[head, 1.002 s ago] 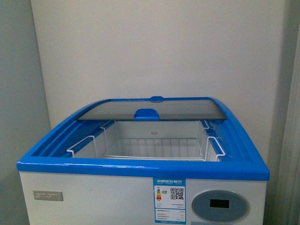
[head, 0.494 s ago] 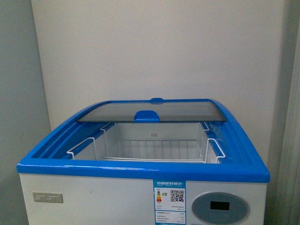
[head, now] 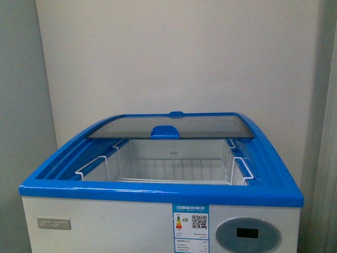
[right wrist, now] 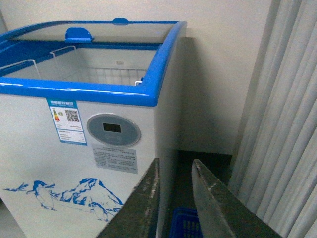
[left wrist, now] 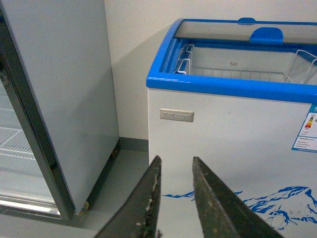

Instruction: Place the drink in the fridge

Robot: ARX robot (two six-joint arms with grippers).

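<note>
The fridge (head: 105,221) is a white chest cooler with a blue top rim, standing straight ahead in the front view. Its curved glass lid (head: 171,126) is slid to the back, and the white wire baskets (head: 174,168) inside hold nothing visible. The drink is out of view in every frame. My left gripper (left wrist: 176,161) is open with nothing in it, low before the fridge (left wrist: 223,148) front. My right gripper (right wrist: 174,162) is open with nothing in it, low by the fridge (right wrist: 49,163) right corner. Neither arm shows in the front view.
A tall grey upright cabinet (left wrist: 59,99) stands left of the fridge, with a strip of floor between them. Pale curtains (right wrist: 282,129) hang at the right. A blue crate (right wrist: 185,228) lies on the floor in the dark gap beside the fridge.
The fridge sits slightly lower in the front view than a second ago, a small shift of the camera. The lid and baskets have not moved.
</note>
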